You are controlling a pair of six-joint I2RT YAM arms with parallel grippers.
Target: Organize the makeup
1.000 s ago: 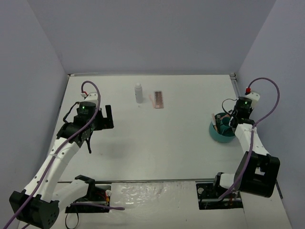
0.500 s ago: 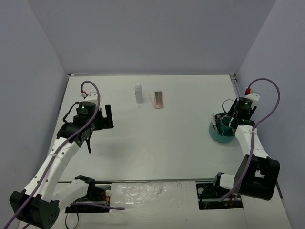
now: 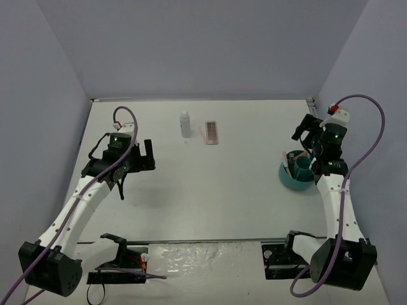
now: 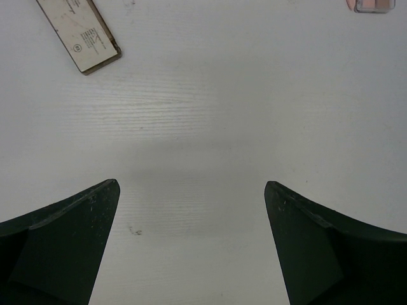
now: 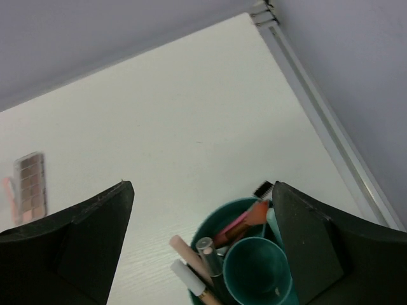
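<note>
Both the left claw (image 3: 146,155) and right claw (image 3: 305,130) gape wide, holding nothing. Sticks (image 5: 210,254) stand in the teal tub (image 3: 289,180) by the right claw. A bottle (image 3: 185,124) and a palette (image 3: 211,132) sit near each other at the surface's (image 3: 241,190) far side.

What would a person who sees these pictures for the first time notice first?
The round teal tub near the right edge of the table, crowded with sticks, with the open right gripper close by it. Next, the whitish bottle and a brown-pink palette, side by side at the far middle.
</note>
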